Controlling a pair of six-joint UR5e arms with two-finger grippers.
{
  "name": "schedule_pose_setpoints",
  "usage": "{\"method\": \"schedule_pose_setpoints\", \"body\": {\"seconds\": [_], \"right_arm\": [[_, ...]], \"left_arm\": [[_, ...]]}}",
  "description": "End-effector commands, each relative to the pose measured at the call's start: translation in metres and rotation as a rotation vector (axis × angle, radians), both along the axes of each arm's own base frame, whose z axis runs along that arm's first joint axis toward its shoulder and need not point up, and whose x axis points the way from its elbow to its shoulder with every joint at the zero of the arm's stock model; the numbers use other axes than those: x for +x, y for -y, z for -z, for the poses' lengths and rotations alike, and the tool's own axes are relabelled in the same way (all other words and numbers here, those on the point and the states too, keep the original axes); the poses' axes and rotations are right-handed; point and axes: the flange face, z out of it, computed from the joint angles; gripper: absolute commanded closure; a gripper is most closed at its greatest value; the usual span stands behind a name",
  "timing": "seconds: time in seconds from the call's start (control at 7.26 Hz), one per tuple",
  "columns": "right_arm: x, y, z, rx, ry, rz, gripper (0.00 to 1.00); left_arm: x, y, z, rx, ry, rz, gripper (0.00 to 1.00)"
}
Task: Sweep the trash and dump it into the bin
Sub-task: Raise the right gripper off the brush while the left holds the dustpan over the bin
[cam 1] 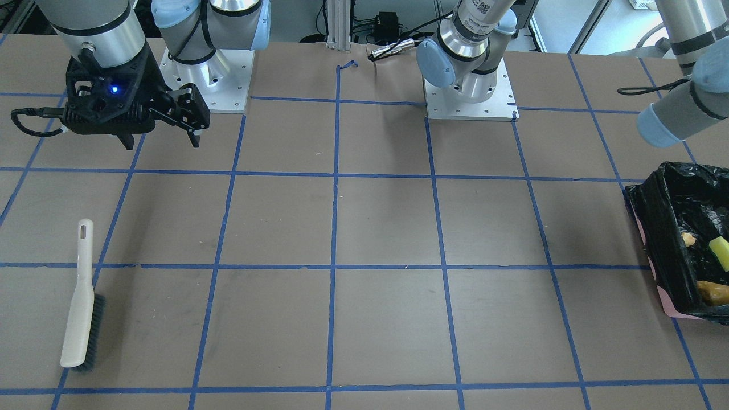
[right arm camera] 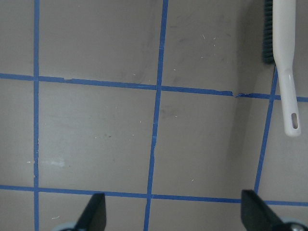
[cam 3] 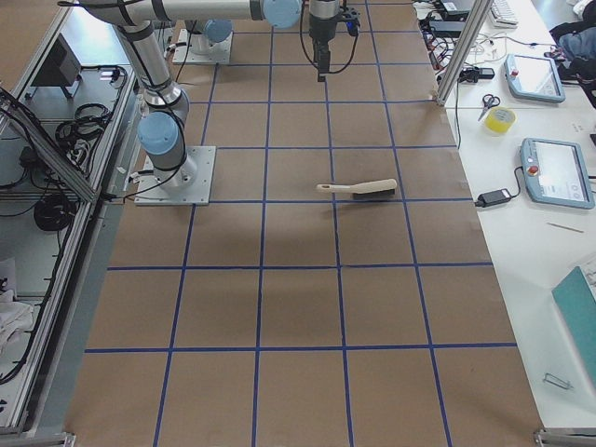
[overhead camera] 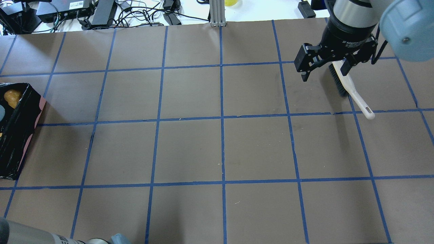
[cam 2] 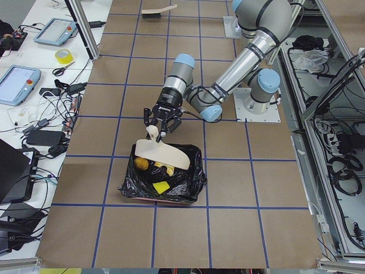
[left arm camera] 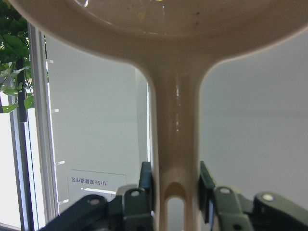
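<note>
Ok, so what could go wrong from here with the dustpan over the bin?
The beige plastic dustpan hangs tilted, well above the black-lined pink bin. The left gripper pinches only the handle's end, so the pan might swing.

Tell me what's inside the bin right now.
In the bin: a yellow sponge, a golden-brown lump and a yellowish piece half under the dustpan, which covers the rest of that side.
</note>
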Motion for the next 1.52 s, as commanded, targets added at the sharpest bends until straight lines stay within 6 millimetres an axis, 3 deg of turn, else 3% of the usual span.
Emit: {"method": "schedule_pose_setpoints", "body": {"seconds": [0.0,0.14,0.28,0.55,0.69,1.1,1.38], "right_arm": [[0.0,-0.005,-0.006,-0.009,-0.001,0.0,0.0],[0.0,-0.007,-0.009,-0.017,0.001,0.0,0.0],[0.0,-0.007,-0.01,-0.017,-0.001,0.0,0.0],[0.0,-0.008,-0.01,-0.019,0.002,-0.002,0.0],[0.0,-0.008,-0.011,-0.023,0.002,0.0,0.0],[0.0,-0.006,-0.007,-0.011,0.001,0.0,0.0],[0.0,-0.006,-0.007,-0.011,0.001,0.0,0.0]], "left_arm": [[0.017,0.036,-0.054,0.158,-0.279,0.057,1.0],[0.023,0.045,-0.074,0.175,-0.465,0.054,1.0],[0.017,0.052,-0.083,0.154,-0.657,0.003,1.0],[-0.013,0.067,-0.053,0.102,-0.917,-0.106,1.0],[-0.039,0.081,-0.033,0.068,-1.026,-0.185,1.0],[-0.158,0.111,-0.001,-0.004,-1.151,-0.389,1.0],[-0.236,0.112,0.047,-0.024,-1.198,-0.516,1.0]]}}
